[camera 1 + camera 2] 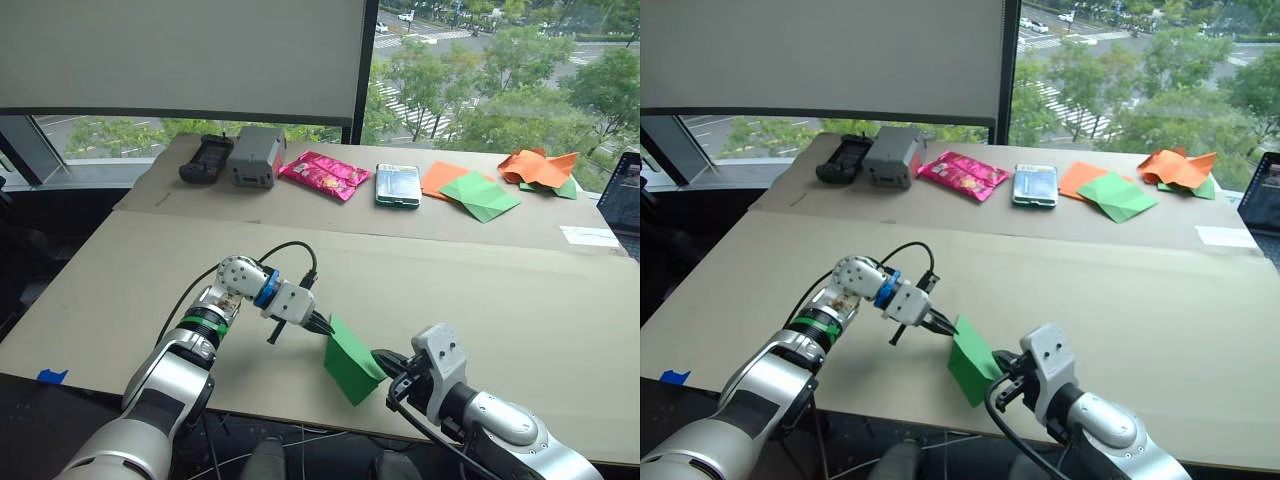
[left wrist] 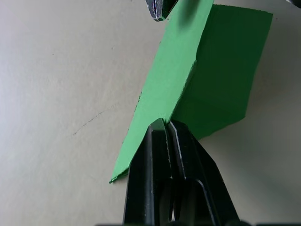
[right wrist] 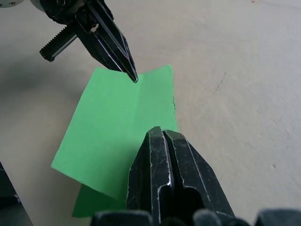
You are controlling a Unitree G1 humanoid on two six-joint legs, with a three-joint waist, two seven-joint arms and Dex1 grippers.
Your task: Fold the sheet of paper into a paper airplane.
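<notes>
In the head views, the sheet of paper (image 1: 352,362) is standing folded near the front edge of the table (image 1: 500,290), pinched from both sides. The left gripper (image 1: 326,327) is closing its black fingers on the paper's upper corner, and the right gripper (image 1: 384,363) is closing on the opposite side, lower down. The paper's lower corner is ending just short of the table's front edge, and it is hard to tell whether it is touching the surface. Its long axis is running from the upper corner at the left gripper down toward the robot and its right. Along the far strip of the table a black controller (image 1: 206,158), a grey box (image 1: 255,155), a pink packet (image 1: 324,174), a phone (image 1: 398,185), orange papers (image 1: 540,166) and a paler green folded paper (image 1: 480,196) are lying; a laptop (image 1: 623,203) is being cut off at the frame's right edge.

In the left wrist view, the two fingers (image 2: 155,155) are pressing together on the paper's crease, one flap lit, the other in shade. The far end of the sheet is being cut off by the frame, where the tip of the other gripper (image 2: 159,8) is barely showing.

In the right wrist view, the fingers (image 3: 162,155) are clamping the near edge of the sheet, hiding the part beneath them, while the left gripper's tip is nipping the far edge at a centre crease
</notes>
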